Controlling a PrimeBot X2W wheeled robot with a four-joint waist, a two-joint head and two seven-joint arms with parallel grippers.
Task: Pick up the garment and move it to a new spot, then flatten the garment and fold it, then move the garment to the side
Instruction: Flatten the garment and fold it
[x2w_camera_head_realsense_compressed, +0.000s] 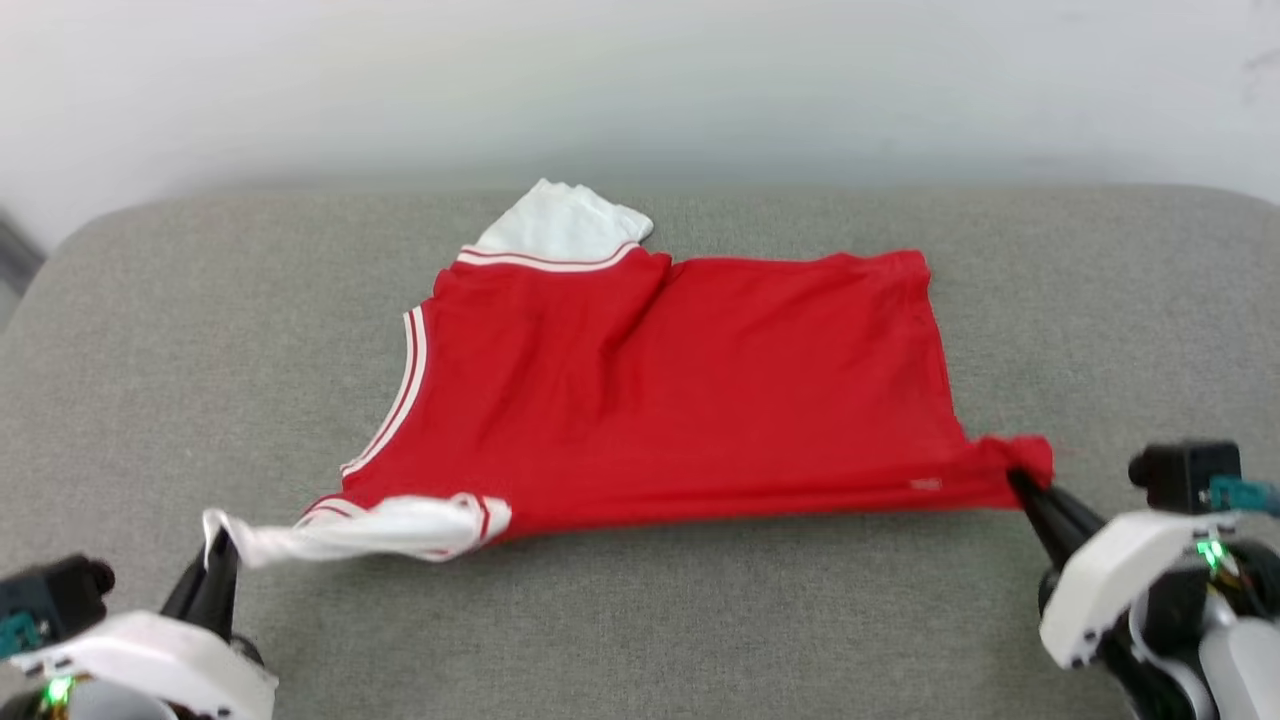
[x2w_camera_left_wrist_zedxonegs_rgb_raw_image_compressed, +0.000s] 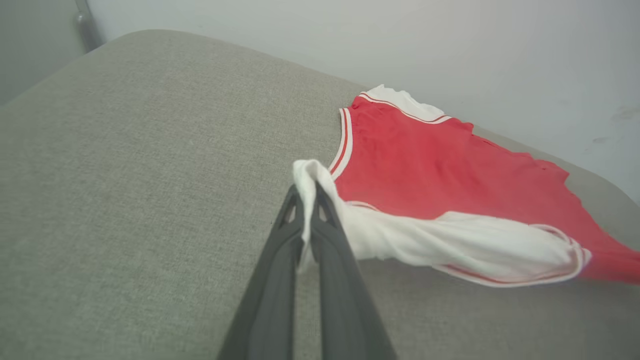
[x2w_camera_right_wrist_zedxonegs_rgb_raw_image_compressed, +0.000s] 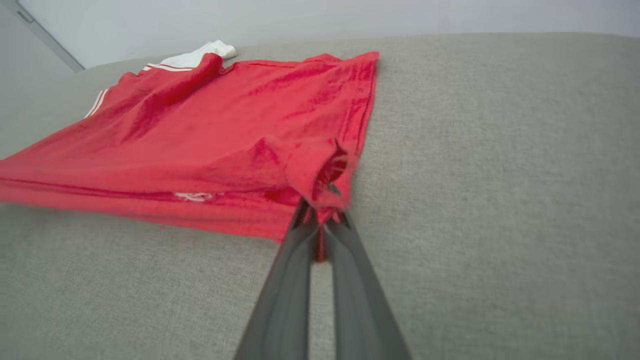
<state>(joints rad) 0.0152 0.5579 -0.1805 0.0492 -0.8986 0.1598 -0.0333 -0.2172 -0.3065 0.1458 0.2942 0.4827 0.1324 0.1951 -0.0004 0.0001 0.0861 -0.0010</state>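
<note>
The garment (x2w_camera_head_realsense_compressed: 690, 380), a red jersey T-shirt with white striped-edge sleeves, lies spread sideways on the grey cushion (x2w_camera_head_realsense_compressed: 200, 330), plain red face up, neck to the left. My left gripper (x2w_camera_head_realsense_compressed: 222, 548) at the lower left is shut on the tip of the near white sleeve (x2w_camera_left_wrist_zedxonegs_rgb_raw_image_compressed: 450, 245), pulling it out to the left; the left wrist view shows my left gripper (x2w_camera_left_wrist_zedxonegs_rgb_raw_image_compressed: 309, 192) pinching that cloth. My right gripper (x2w_camera_head_realsense_compressed: 1018, 478) at the lower right is shut on the near hem corner (x2w_camera_right_wrist_zedxonegs_rgb_raw_image_compressed: 320, 175), seen bunched at my right gripper (x2w_camera_right_wrist_zedxonegs_rgb_raw_image_compressed: 321, 217). The far sleeve (x2w_camera_head_realsense_compressed: 565, 225) lies flat.
The grey cushion (x2w_camera_right_wrist_zedxonegs_rgb_raw_image_compressed: 500, 175) runs wide on all sides of the shirt, with a rounded far edge against a pale wall (x2w_camera_head_realsense_compressed: 640, 80). Bare fabric stretches along the front between my two arms and to the left of the shirt.
</note>
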